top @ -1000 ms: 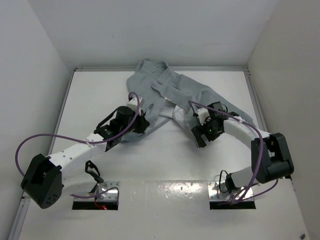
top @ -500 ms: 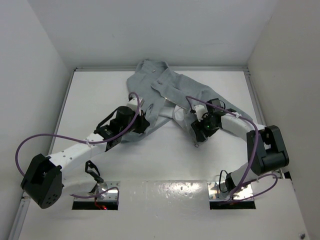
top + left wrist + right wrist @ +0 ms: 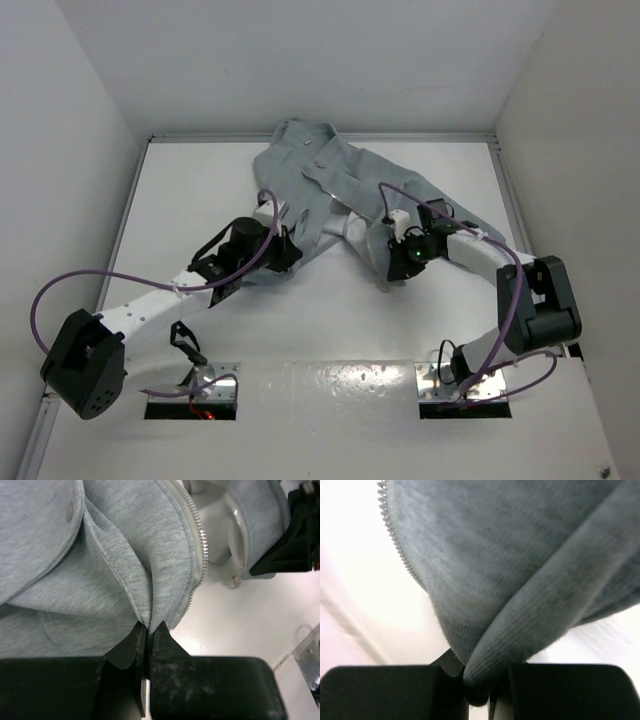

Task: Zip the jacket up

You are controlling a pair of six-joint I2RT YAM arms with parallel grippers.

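The light grey jacket (image 3: 330,175) lies crumpled and unzipped at the back middle of the table, its two front edges spread toward the arms. My left gripper (image 3: 289,251) is shut on a fold of the jacket's left front edge (image 3: 100,555), pinched between the fingertips (image 3: 149,626). The zipper teeth (image 3: 200,535) run along that edge just right of the pinch. My right gripper (image 3: 386,247) is shut on a thick fold of the other front edge (image 3: 520,555), with fabric bunched between its jaws (image 3: 477,672). A row of zipper teeth (image 3: 395,540) shows at the upper left of that fold.
White table (image 3: 330,320) with low walls on the left, right and back. The right gripper's black body (image 3: 295,535) shows at the upper right of the left wrist view, a short way across the gap between the jacket's edges. Purple cables loop above both arms.
My right gripper has gone from open to shut on the jacket's right front edge, shifting slightly left toward the fabric. The left gripper kept its hold and barely moved.
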